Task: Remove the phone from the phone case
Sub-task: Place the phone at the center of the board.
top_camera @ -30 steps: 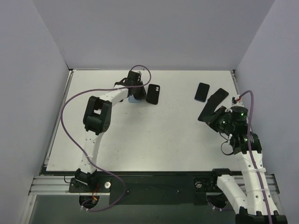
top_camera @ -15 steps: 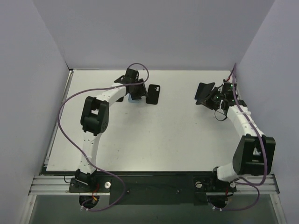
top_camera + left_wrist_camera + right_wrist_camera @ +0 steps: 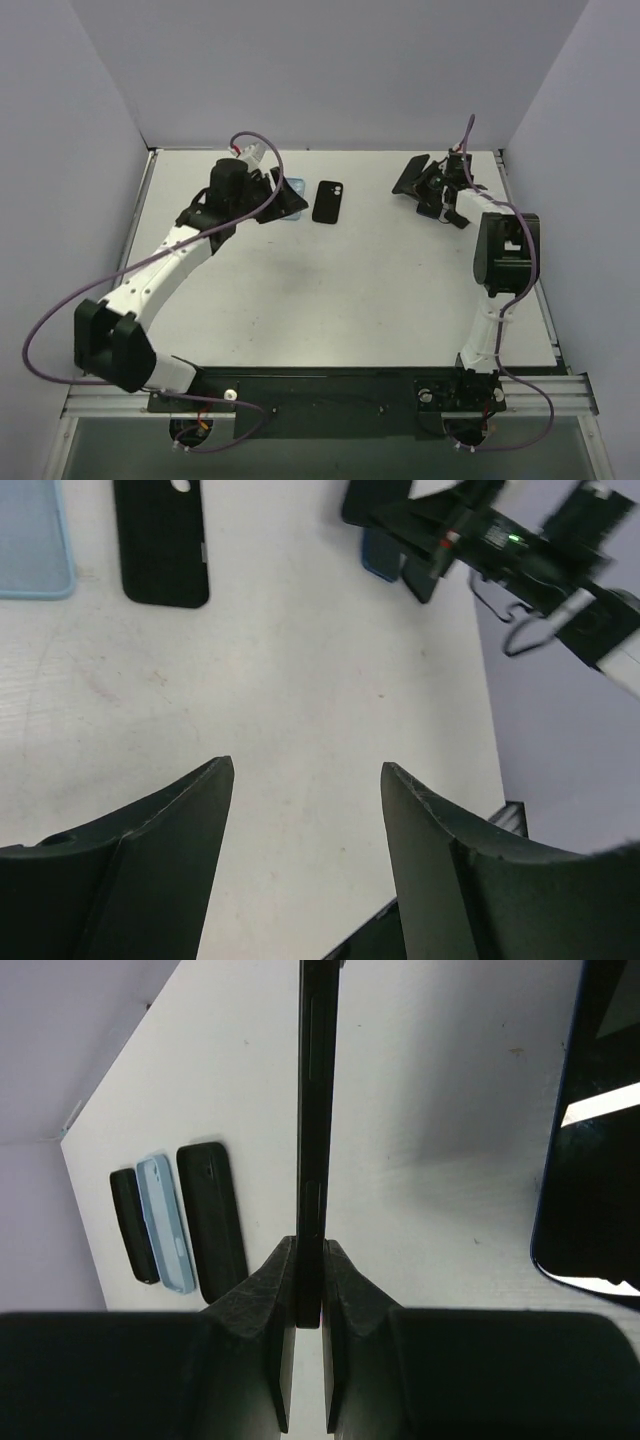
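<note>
The right gripper (image 3: 310, 1250) clamps one end of the slim black rectangular phone (image 3: 311, 1080) over the far right of the white table (image 3: 330, 290), so it could pivot loose, while the left gripper (image 3: 307, 770) gapes empty.

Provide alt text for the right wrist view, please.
The right gripper is shut on a black phone seen edge-on at centre, above a white table. A glossy dark phone lies flat at right; a light blue case lies at left between a black case and a smaller black item.
</note>
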Tool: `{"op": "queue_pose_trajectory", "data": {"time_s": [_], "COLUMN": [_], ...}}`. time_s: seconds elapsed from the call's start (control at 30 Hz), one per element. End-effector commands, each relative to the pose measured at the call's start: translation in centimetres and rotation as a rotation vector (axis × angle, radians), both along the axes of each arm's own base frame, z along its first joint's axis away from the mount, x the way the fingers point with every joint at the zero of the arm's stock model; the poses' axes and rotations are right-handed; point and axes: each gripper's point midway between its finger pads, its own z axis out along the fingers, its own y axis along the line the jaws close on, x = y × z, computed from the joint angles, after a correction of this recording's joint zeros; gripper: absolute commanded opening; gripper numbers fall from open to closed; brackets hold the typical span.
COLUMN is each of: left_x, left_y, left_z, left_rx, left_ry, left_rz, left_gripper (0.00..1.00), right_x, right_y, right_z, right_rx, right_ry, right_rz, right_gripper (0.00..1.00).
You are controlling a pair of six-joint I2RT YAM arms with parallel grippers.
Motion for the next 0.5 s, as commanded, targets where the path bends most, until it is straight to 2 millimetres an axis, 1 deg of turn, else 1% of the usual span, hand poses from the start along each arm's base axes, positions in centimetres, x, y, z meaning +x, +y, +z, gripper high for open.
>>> {"op": "queue_pose_trajectory", "data": {"time_s": [0.0,0.03,0.07,0.1,0.13,0.17,0.27,0.3,0.37,0.4,0.43,0.47], "left_x": [-5.2,-6.4,-7.2,-8.3,-8.8,-9.5,-10.2,-10.3,-10.2,-10.1,-10.1,-10.0], "left_y": [0.7,1.2,1.4,1.9,1.9,2.4,2.9,3.0,3.2,3.2,3.1,3.1], "left_z": [4.4,6.2,5.2,5.8,5.9,6.6,7.9,8.3,8.6,8.7,8.7,8.8], "left_rx": [-0.064,-0.083,-0.083,-0.095,-0.103,-0.108,-0.114,-0.117,-0.105,-0.1,-0.097,-0.097], "left_ry": [-0.142,-0.196,-0.178,-0.206,-0.209,-0.233,-0.274,-0.289,-0.299,-0.301,-0.298,-0.3], "left_rz": [-0.076,-0.072,-0.074,-0.07,-0.069,-0.06,-0.044,-0.042,-0.034,-0.035,-0.037,-0.037], "left_gripper": [0.71,0.71,0.71,0.71,0.71,0.72,0.71,0.71,0.71,0.71,0.71,0.71], "right_x": [3.6,3.9,4.1,4.2,4.2,4.2,4.0,3.9,3.6,3.4,3.0,2.8], "right_y": [0.5,0.6,0.2,0.2,-0.1,-0.2,-0.7,-0.9,-1.0,-1.6,-1.6,-2.0], "right_z": [3.5,2.8,2.5,1.6,1.3,0.6,-1.0,-1.2,-2.1,-2.5,-3.0,-3.3], "right_rx": [0.091,0.107,0.112,0.116,0.122,0.13,0.146,0.149,0.164,0.162,0.161,0.155], "right_ry": [-0.139,-0.133,-0.13,-0.113,-0.11,-0.095,-0.06,-0.05,-0.023,-0.009,0.004,0.017], "right_rz": [0.002,0.003,-0.006,-0.009,-0.015,-0.013,-0.013,-0.019,-0.018,-0.033,-0.033,-0.044], "right_gripper": [0.0,0.0,0.0,0.0,0.0,0.0,0.0,0.0,0.03,0.04,0.06,0.11]}}
